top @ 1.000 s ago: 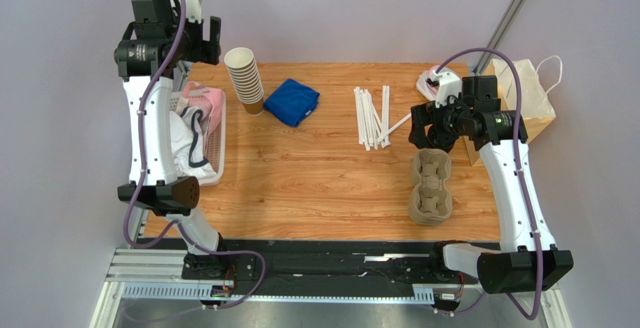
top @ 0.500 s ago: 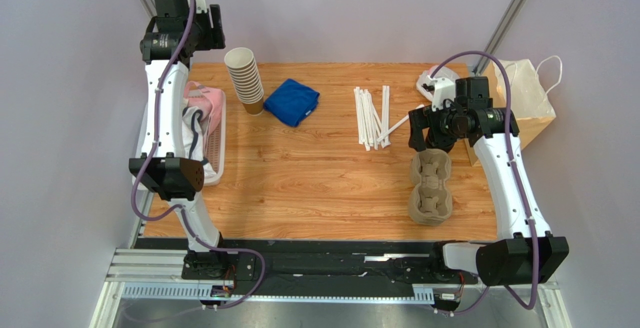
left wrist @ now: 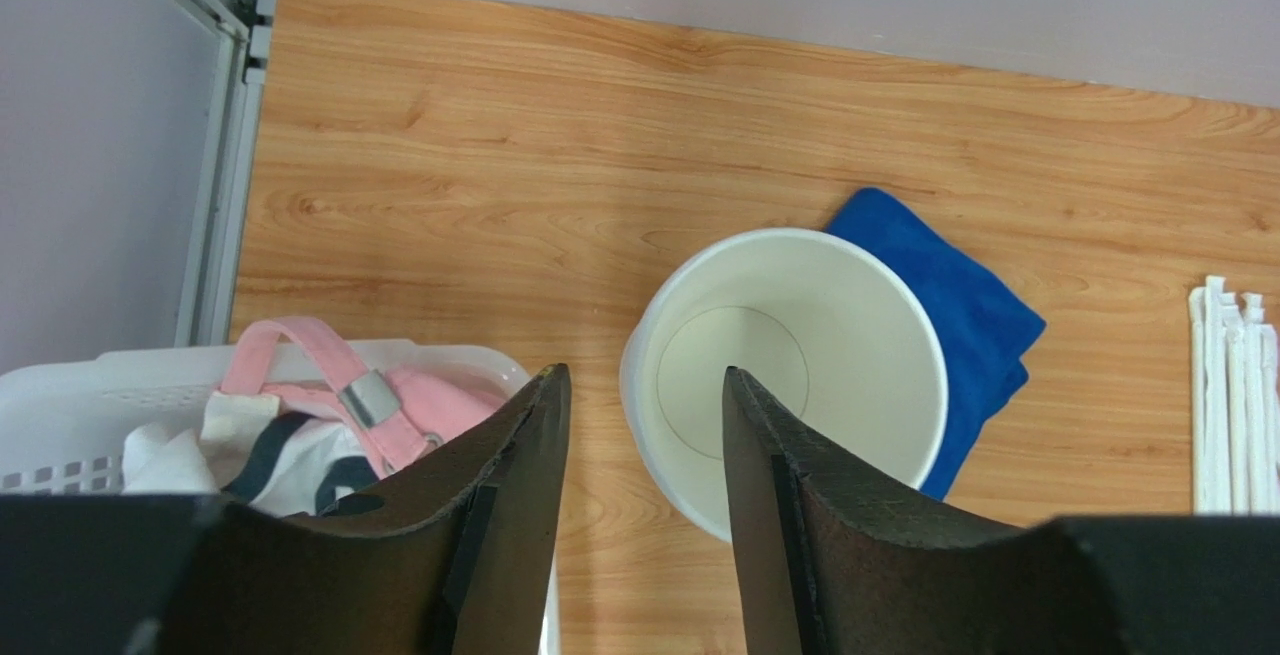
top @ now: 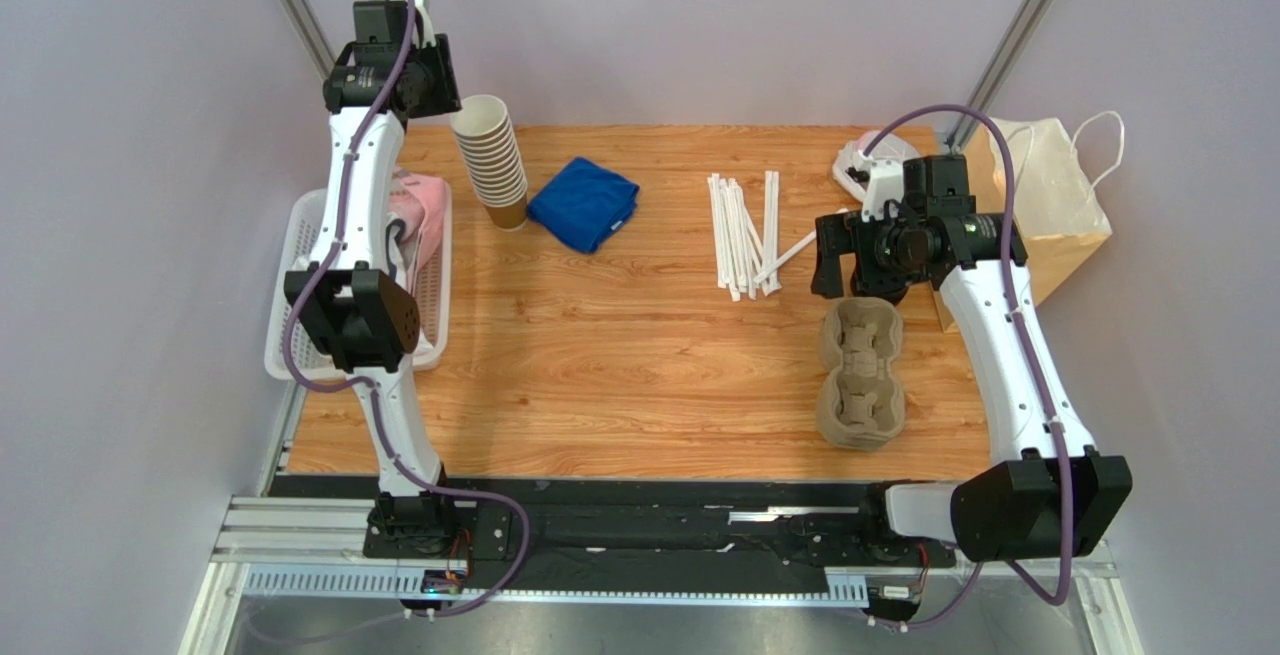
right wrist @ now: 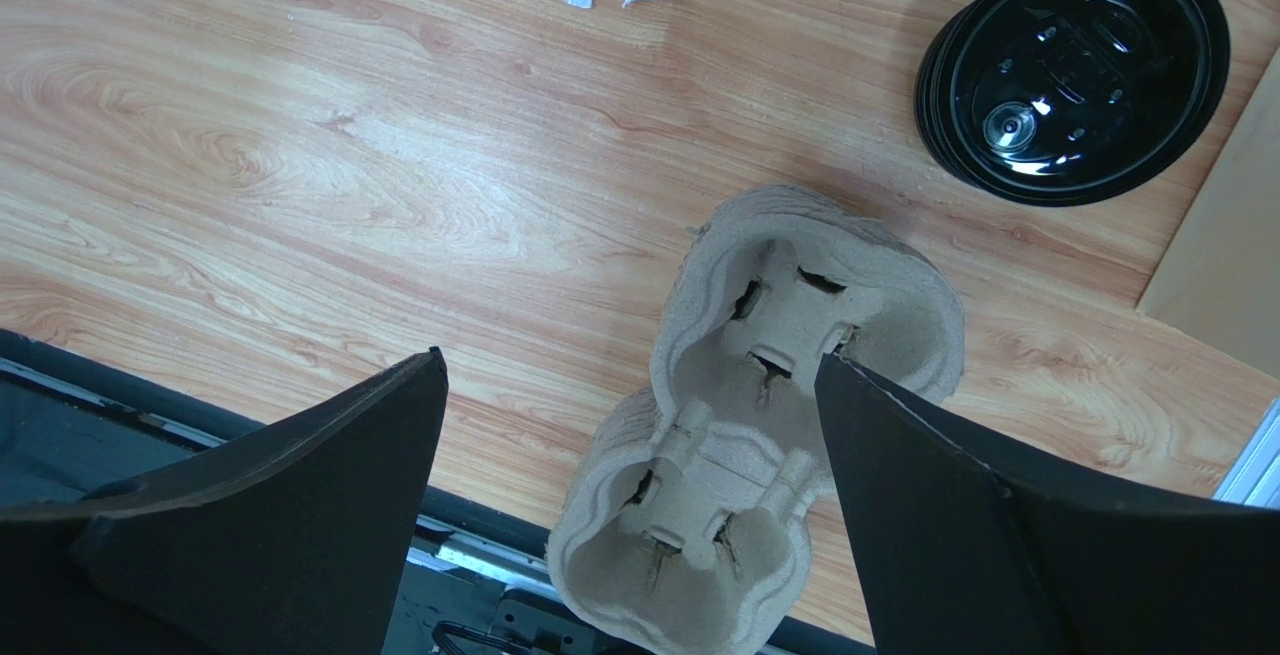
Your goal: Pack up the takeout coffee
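- Fingers on the left (left wrist: 544, 415) stand part-open and empty; right fingers (right wrist: 376, 445) gape wide, also empty.
- Desk (top: 646, 340) carries the supplies.
- Paper bag (top: 1052, 190) stands at its right edge, probably for packing.
- Pulp carrier (right wrist: 781, 370) lies under the right fingers, pockets up.
- Lidless cup stack (left wrist: 789, 355) sits beneath the left fingers, which seem aimed at its rim.
- Loose black lids (right wrist: 1074, 70) rest near the carrier.
- Takeout coffee: no lidded cup shows anywhere.

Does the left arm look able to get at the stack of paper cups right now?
Probably yes. The left gripper hangs above the stack of paper cups with nothing between them; the basket and blue cloth lie off to either side.
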`<state>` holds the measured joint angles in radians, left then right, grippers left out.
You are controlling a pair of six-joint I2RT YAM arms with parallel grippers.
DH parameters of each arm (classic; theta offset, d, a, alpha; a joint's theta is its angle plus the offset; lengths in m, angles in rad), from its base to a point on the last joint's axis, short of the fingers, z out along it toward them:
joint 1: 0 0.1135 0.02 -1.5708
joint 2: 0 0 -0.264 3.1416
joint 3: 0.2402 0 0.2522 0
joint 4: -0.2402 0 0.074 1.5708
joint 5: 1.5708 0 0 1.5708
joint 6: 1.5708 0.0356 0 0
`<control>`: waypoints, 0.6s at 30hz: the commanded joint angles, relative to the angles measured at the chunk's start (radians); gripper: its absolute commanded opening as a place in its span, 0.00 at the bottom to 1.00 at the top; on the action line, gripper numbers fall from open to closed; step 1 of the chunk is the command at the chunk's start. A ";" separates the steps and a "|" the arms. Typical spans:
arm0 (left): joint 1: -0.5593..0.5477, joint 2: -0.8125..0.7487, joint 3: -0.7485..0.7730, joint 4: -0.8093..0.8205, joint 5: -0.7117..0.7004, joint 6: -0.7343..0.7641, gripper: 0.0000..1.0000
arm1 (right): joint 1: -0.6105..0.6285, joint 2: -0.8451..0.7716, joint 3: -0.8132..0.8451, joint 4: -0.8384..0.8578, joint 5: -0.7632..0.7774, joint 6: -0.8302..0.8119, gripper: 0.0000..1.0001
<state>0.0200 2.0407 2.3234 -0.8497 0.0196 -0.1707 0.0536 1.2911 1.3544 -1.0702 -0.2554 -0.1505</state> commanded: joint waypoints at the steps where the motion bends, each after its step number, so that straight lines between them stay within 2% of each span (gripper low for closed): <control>1: 0.000 0.030 0.027 0.038 -0.015 -0.030 0.49 | -0.001 0.000 0.005 0.058 -0.004 0.048 1.00; 6: 0.003 0.053 0.033 0.041 -0.018 -0.029 0.47 | -0.003 0.011 0.020 0.056 0.008 0.052 1.00; 18: 0.020 0.064 0.048 0.020 0.025 -0.072 0.19 | -0.003 0.028 0.048 0.055 -0.001 0.060 1.00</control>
<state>0.0288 2.1010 2.3268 -0.8474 0.0212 -0.2062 0.0536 1.3098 1.3560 -1.0496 -0.2543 -0.1055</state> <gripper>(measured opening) 0.221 0.999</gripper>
